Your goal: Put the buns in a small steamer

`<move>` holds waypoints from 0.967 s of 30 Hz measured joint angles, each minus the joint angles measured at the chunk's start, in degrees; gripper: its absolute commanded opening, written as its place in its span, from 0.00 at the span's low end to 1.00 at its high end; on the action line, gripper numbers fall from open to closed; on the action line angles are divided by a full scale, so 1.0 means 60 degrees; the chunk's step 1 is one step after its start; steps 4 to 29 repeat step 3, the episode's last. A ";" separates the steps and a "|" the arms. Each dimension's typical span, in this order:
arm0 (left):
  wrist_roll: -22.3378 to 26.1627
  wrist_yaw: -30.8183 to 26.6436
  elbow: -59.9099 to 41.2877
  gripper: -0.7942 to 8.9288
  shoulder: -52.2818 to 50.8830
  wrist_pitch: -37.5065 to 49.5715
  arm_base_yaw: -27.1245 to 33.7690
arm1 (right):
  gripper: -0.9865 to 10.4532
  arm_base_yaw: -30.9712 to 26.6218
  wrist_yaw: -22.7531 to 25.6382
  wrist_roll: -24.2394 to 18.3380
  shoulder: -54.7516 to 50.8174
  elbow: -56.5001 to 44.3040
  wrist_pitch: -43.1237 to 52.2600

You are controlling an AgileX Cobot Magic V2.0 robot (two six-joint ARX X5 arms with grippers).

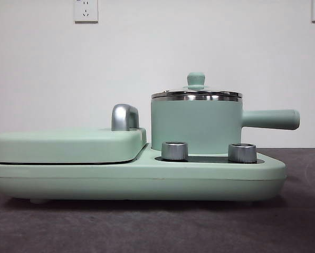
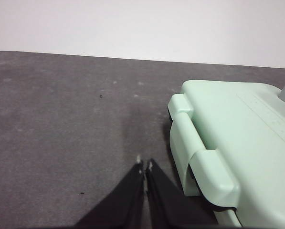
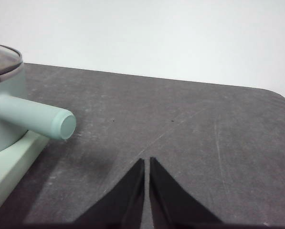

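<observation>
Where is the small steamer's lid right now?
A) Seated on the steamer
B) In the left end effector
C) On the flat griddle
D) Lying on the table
A: in the front view the glass lid with its green knob sits on the steel rim of the small steamer, no end effector near it.

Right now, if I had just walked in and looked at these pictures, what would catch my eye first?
The mint-green small steamer with its glass lid on, sitting on the right of a matching cooker base, its long handle pointing right. Left of it lies a flat lidded griddle. No buns show in any view, and both black tools, left tool and right tool, hang shut over the dark table.
</observation>
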 measured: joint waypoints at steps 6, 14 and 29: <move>0.0000 0.0000 0.0000 0.09 0.0000 0.0000 0.0000 | 0.10 0.0000 0.0000 0.0000 0.0000 0.0000 0.0004; 0.0000 0.0000 0.0000 0.09 0.0000 0.0000 0.0000 | 0.10 0.0000 0.0000 0.0000 0.0000 0.0000 0.0004; 0.0000 0.0000 0.0000 0.09 0.0000 0.0000 0.0000 | 0.10 0.0000 0.0000 0.0000 0.0000 0.0000 0.0004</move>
